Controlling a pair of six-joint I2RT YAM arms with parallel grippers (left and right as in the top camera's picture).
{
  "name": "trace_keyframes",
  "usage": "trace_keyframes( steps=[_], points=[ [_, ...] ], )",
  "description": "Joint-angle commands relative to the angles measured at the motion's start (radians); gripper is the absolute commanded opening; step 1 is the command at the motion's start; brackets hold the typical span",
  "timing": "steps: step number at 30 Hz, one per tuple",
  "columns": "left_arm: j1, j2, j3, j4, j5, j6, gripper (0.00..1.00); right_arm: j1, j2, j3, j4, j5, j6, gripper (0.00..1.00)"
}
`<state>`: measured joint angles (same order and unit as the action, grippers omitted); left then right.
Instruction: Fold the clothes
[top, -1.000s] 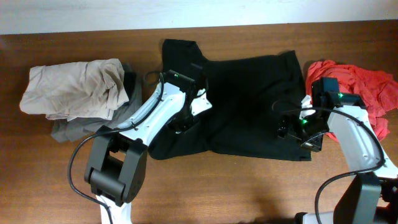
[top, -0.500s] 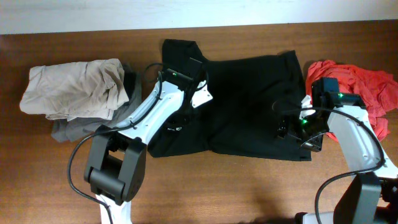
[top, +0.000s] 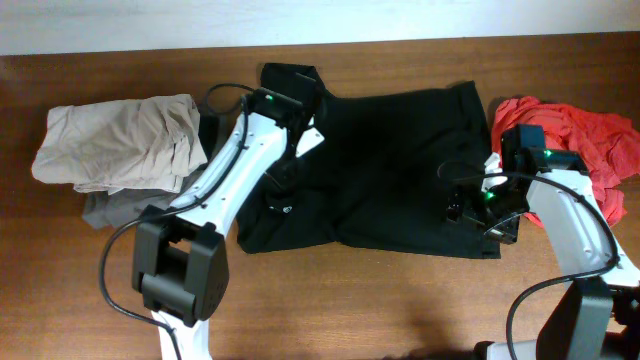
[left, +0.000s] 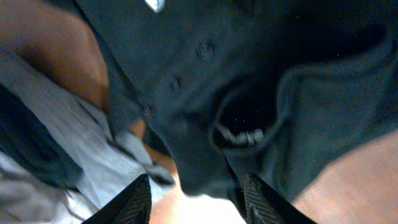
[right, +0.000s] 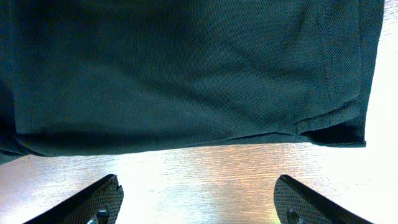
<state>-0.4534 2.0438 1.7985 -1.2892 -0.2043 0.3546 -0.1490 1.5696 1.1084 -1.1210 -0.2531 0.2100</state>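
A black polo shirt (top: 400, 170) lies spread flat in the middle of the table. My left gripper (top: 288, 160) hovers over its upper left part, near the collar. In the left wrist view the button placket and collar opening (left: 242, 124) fill the frame, and the left gripper (left: 199, 202) is open with a fold of the shirt's edge just ahead of the fingers. My right gripper (top: 478, 208) is at the shirt's lower right edge. In the right wrist view the right gripper (right: 199, 202) is wide open over bare table, just off the hem (right: 205, 140).
A beige pile of clothes (top: 120, 140) lies on a grey garment (top: 115, 208) at the left. A red garment (top: 580, 135) lies bunched at the right edge, behind the right arm. Pale cloth (left: 68, 149) shows beside the collar in the left wrist view.
My left gripper has moved up and away from the shirt's left middle toward the collar. The right arm has not moved.
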Motion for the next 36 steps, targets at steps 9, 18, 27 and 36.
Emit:
trace_keyframes(
  steps=[9,18,27,36],
  points=[
    [0.100,-0.028,-0.192,0.115,0.352,0.140,0.50,0.005,-0.021,-0.004,0.003,0.002,0.005,0.83],
    [0.100,-0.024,-0.294,0.262,0.370,0.171,0.45,0.005,-0.021,-0.004,0.003,0.002,0.005,0.83],
    [0.100,-0.010,-0.300,0.303,0.311,0.178,0.00,0.005,-0.021,-0.004,0.003,0.002,0.005,0.83],
    [0.100,-0.010,-0.246,0.391,0.239,0.197,0.00,0.005,-0.021,-0.004,0.003,0.002,0.006,0.83]
  ],
)
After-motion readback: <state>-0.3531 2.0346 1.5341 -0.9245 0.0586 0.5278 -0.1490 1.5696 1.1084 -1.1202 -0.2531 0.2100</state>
